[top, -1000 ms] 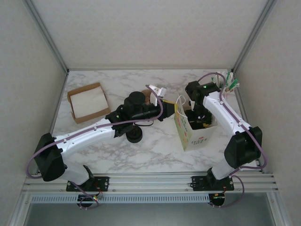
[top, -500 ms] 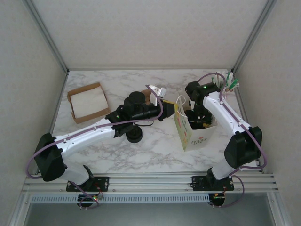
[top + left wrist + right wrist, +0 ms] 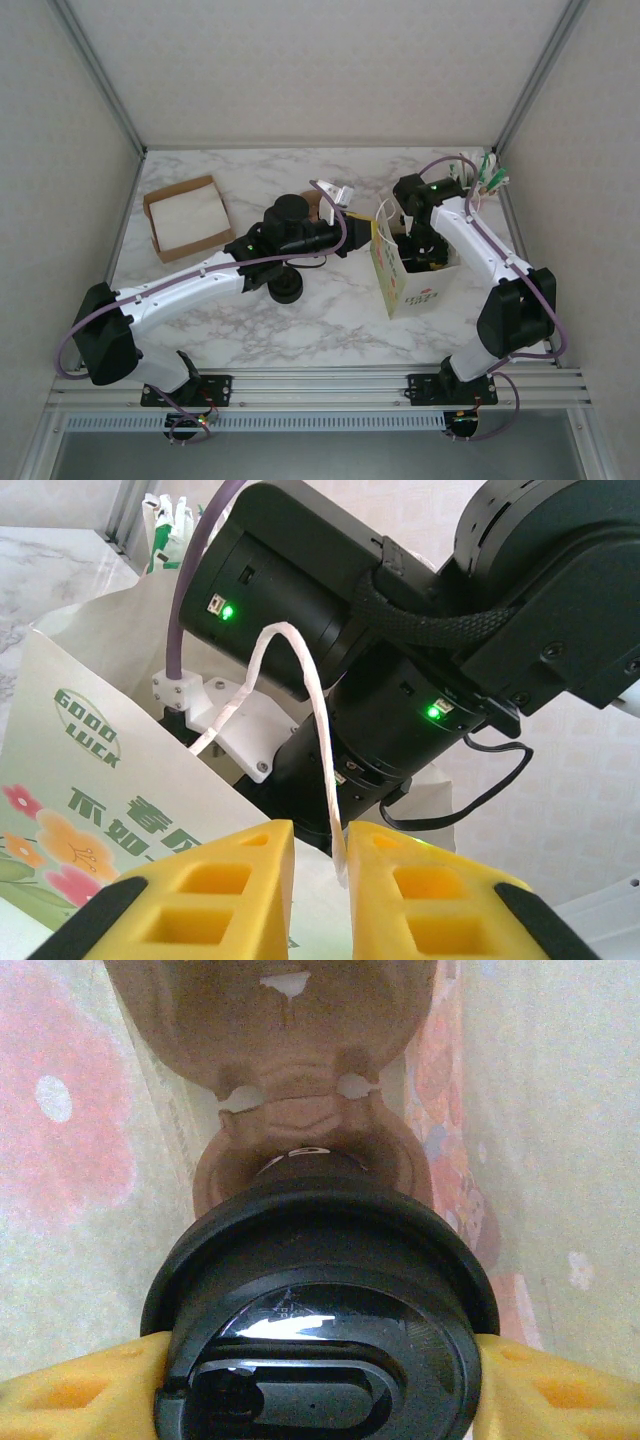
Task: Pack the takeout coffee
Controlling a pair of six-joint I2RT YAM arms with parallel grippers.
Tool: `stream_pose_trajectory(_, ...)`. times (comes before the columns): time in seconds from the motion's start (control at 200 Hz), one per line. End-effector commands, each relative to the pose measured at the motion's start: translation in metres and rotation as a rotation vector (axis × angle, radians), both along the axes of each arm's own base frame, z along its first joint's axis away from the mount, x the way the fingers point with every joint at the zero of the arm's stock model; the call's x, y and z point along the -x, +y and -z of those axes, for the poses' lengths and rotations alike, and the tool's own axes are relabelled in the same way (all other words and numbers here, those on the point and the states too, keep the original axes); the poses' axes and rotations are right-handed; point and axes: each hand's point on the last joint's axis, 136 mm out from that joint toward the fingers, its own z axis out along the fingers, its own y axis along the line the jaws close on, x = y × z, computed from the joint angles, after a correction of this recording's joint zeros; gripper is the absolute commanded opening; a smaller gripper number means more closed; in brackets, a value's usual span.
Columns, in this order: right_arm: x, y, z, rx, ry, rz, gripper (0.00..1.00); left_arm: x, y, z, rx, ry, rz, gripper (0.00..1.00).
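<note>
A printed white paper bag [image 3: 412, 285] stands upright at the right of the table. My left gripper [image 3: 362, 233] [image 3: 320, 832] is shut on its white string handle [image 3: 300, 680], holding it towards the left. My right gripper [image 3: 425, 252] [image 3: 320, 1380] reaches down inside the bag. Its yellow fingers [image 3: 70, 1388] are shut on the sides of the takeout coffee [image 3: 320, 1300], a black cup with a black lid. The cup hangs upright just above a brown moulded cup carrier [image 3: 290, 1060] on the bag's floor. The bag's walls [image 3: 60, 1160] stand close on both sides.
An open cardboard box [image 3: 185, 218] with white paper lies at the back left. A round black object [image 3: 287, 289] sits under the left arm. A green-and-white packet [image 3: 490, 175] is in the back right corner. Metal frame posts [image 3: 100, 80] edge the table.
</note>
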Motion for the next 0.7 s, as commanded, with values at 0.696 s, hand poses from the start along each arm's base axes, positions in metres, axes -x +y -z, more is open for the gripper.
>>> stream_pose_trajectory(0.696,-0.0107,0.0029,0.0105,-0.012,-0.017,-0.006,0.67,0.0048,0.0018,-0.0152,0.030,-0.048,0.009,0.20)
